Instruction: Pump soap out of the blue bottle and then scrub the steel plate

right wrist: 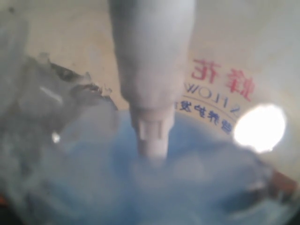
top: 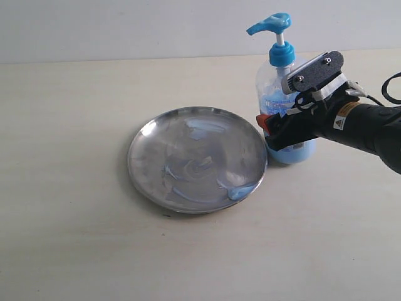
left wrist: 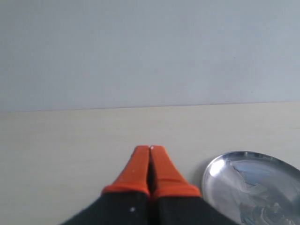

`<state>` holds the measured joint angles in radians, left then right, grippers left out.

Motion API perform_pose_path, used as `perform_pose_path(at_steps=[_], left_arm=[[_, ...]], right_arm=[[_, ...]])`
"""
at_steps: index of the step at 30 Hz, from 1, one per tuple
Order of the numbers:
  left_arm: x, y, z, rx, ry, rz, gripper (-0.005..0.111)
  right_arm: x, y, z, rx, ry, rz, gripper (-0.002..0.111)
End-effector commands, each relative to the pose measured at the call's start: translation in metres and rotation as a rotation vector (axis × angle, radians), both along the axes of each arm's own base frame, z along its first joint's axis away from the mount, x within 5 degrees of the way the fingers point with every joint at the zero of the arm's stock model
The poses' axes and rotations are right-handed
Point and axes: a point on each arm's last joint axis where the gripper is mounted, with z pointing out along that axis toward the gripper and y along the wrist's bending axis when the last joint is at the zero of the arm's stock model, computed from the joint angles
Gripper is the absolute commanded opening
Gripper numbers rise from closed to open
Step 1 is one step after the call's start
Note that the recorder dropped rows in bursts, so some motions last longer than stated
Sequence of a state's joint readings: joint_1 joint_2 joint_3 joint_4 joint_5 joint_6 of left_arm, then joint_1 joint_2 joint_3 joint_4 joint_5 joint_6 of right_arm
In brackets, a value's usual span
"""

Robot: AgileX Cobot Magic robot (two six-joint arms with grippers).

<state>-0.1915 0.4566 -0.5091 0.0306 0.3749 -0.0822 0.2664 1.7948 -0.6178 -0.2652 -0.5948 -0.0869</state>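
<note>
A pale wall (top: 125, 25) is seen at the back and a light beige table (top: 75, 251) fills the rest of the exterior view. The steel plate (top: 197, 160) lies flat near the table's middle, w/ pale blue smears across its shiny face. In the left wrist view only a part of the plate is shown, as it is cut off at the picture's edge.

The black right arm (top: 369, 128) enters from the right side and is cut off by the frame. The blue bottle (top: 272, 88) stands upright just beside the plate's right rim. Its blue pump head (top: 276, 25) is up and its spout is pointed toward the left. The lower body of the bottle is partly hidden by the arm.

The right gripper (top: 276, 128) is closed around the bottle's body. One orange fingertip (top: 263, 122) is seen on the plate side, while the other is hidden behind the bottle. In the right wrist view nearly everything is blurred. The bottle fills the picture, w/ a white dip tube (right wrist: 152, 93) inside it and mirrored red label letters (right wrist: 222, 77) that cannot be read.

The left gripper (left wrist: 150, 150) is empty. Its orange fingers (left wrist: 136, 168) are pressed together over bare table, near the plate. It is not seen in the exterior view.

A blob of soap (top: 239, 191) sits at the plate's front-right rim, and more soap is in the bottle's bottom.
</note>
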Motion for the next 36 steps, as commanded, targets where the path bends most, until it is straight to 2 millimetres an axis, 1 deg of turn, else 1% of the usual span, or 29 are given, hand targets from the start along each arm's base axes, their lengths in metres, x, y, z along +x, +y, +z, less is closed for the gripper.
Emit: perform_pose_path(at_steps=[1,4,7,16,21,25,31,36], left_arm=[[0.013,-0.007,-0.006,-0.076,0.082,-0.018,0.0],[0.026,-0.011,-0.012,-0.116,0.165,-0.023,0.0],[0.04,-0.019,-0.013,-0.102,0.257,-0.064,0.0],[0.087,-0.048,0.009,-0.127,0.466,-0.271,0.0],[0.111,-0.059,0.023,-0.139,0.52,-0.332,0.0],[0.129,-0.064,0.03,-0.136,0.549,-0.352,0.0],[0.15,-0.071,0.04,-0.143,0.556,-0.387,0.0],[0.166,-0.079,0.044,-0.171,0.569,-0.427,0.0]], right_arm=[[0.007,0.004,0.018,0.053,-0.139,0.014,0.0],[0.007,0.004,0.018,0.053,-0.139,0.014,0.0],[0.007,0.004,0.018,0.053,-0.139,0.014,0.0],[0.007,0.004,0.018,0.053,-0.139,0.014,0.0],[0.007,0.004,0.018,0.053,-0.139,0.014,0.0],[0.007,0.004,0.018,0.053,-0.139,0.014,0.0],[0.007,0.004,0.018,0.053,-0.139,0.014,0.0],[0.007,0.004,0.018,0.053,-0.139,0.014,0.0]])
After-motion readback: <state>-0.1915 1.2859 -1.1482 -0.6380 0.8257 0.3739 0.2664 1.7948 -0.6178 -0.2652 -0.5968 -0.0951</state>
